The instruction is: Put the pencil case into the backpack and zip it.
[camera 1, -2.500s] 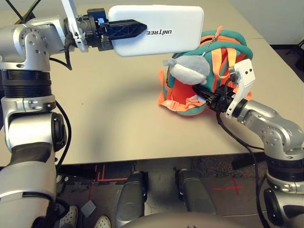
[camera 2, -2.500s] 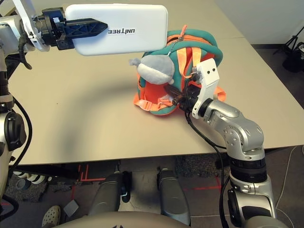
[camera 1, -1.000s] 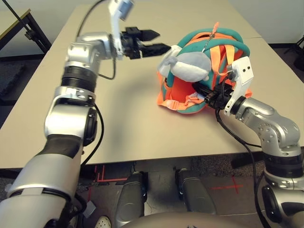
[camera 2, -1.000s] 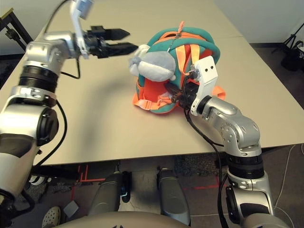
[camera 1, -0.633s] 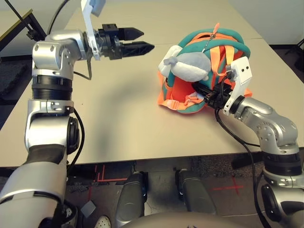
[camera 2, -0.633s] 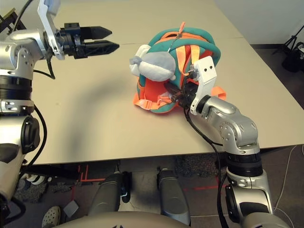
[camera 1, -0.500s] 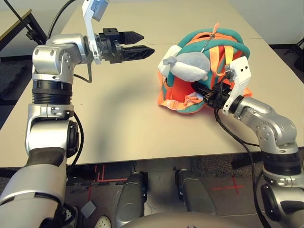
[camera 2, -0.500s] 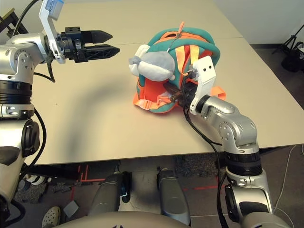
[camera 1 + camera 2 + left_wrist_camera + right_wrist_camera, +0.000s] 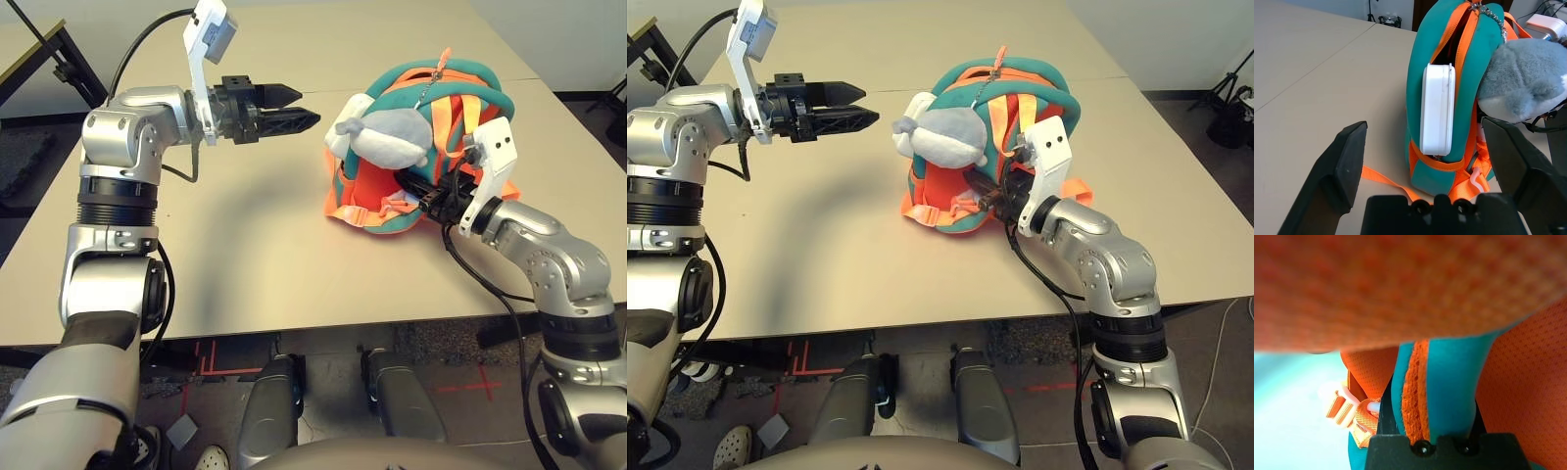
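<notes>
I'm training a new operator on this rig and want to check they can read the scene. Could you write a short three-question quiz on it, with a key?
1. True or false: the left black two-fingered gripper is holding the flat white rectangular pencil case.
2. Which part of the teal-and-orange fabric backpack is the pencil case sticking out of?
a) the zip opening
b) a shoulder strap
c) the orange buckle
3. Fill in the blank: the right black two-fingered gripper is clamped on the ____.

Key: 1. false; 2. a; 3. backpack
</notes>
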`<control>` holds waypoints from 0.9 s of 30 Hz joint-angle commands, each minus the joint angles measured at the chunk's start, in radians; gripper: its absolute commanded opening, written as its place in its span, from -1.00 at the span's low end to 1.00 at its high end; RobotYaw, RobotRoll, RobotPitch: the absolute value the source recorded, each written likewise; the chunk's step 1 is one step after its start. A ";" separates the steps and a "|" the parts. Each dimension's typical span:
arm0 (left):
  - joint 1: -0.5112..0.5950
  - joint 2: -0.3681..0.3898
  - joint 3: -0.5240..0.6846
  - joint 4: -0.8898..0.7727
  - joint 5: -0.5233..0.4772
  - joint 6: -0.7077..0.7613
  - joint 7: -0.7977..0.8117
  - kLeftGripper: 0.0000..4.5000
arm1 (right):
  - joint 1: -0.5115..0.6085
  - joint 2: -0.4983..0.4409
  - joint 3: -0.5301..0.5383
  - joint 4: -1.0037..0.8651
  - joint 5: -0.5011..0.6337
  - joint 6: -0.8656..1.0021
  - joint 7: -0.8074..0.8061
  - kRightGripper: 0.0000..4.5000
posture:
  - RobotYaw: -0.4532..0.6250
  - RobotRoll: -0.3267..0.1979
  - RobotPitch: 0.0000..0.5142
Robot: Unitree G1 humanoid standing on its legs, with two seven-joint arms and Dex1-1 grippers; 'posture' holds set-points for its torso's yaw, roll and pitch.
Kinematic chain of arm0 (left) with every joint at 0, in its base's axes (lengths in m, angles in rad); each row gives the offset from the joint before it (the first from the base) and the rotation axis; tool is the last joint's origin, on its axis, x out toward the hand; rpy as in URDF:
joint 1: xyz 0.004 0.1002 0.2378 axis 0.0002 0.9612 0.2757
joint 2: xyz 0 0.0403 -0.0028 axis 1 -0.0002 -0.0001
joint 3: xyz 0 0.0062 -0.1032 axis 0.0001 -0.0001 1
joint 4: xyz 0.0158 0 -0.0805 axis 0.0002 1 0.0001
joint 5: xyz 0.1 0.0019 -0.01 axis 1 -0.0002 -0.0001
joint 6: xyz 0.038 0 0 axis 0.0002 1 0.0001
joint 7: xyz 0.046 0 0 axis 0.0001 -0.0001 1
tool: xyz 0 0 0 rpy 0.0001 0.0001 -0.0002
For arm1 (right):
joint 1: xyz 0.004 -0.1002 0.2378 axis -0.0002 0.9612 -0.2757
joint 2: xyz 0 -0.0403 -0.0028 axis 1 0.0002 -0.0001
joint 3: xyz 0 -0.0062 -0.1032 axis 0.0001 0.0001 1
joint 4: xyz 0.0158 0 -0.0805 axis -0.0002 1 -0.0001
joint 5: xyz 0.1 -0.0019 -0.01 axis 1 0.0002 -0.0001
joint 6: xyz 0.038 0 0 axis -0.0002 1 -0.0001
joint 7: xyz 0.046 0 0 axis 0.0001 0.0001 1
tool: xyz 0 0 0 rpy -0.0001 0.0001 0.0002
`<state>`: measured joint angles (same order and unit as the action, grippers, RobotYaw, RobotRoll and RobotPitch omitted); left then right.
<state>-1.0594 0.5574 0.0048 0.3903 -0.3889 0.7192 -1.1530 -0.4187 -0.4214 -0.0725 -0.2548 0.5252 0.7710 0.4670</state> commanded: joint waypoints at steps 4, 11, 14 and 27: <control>-0.007 -0.007 -0.018 0.001 -0.004 0.004 -0.002 0.15 | 0.020 -0.003 0.023 0.008 -0.010 0.028 -0.002 -0.87 | -0.39 0.25 -0.51; -0.017 -0.045 -0.041 0.028 0.009 -0.016 0.007 -1.00 | 0.024 -0.001 0.023 0.005 -0.011 0.028 -0.005 -0.87 | -0.41 0.25 -0.51; -0.028 -0.067 -0.058 0.053 0.017 -0.028 -0.001 -1.00 | 0.025 -0.001 0.024 0.005 -0.013 0.027 -0.006 -0.87 | -0.41 0.25 -0.51; -0.169 -0.276 -0.161 0.423 0.164 -0.275 0.007 -1.00 | 0.033 -0.001 0.020 0.004 -0.016 0.021 -0.010 -0.87 | -0.44 0.25 -0.52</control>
<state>-1.2100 0.3009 -0.1367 0.7655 -0.2587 0.4854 -1.1522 -0.4050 -0.4226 -0.0782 -0.2679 0.5240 0.7694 0.4586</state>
